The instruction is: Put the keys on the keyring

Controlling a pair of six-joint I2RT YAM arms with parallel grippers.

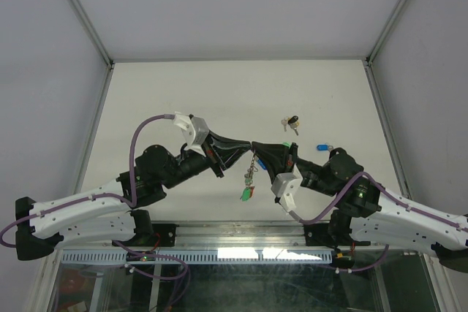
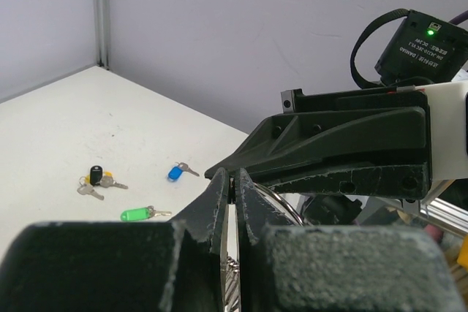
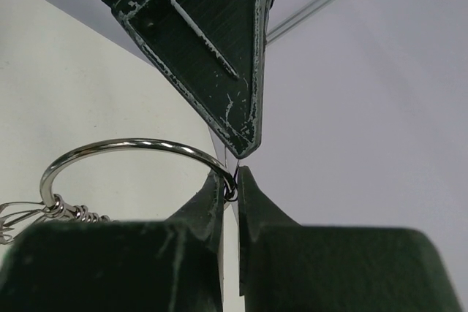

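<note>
Keyring clamped by left tool and right tool, midair.

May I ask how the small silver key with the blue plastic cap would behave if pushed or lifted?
The blue-capped silver key lies flat on the white table, so it would probably slide, not roll. Small and metal, it seems light and stiff. Lying low, it may be hard to pinch.
</note>
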